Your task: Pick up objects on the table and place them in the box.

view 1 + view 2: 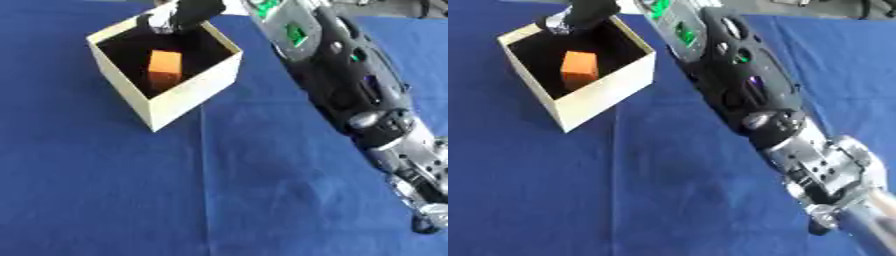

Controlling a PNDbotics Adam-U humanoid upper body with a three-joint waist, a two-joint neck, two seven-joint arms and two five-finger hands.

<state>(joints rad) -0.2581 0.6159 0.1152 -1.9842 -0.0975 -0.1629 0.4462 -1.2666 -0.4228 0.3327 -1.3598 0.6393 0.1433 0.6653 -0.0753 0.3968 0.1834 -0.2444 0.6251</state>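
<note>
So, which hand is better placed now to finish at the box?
The right. Its arm reaches across the blue cloth and the right hand is over the far rim of the box, above the orange block inside. The left hand is not in view.

Orange block (164, 69) inside open cream box (188, 97)

A robot test bench in a lab or workshop is showing here: a plain blue cloth (131, 190) is covering the whole table. At 12 to 1 o'clock, grey clutter, too blurred to make out, is lying past the cloth's far edge.
</note>
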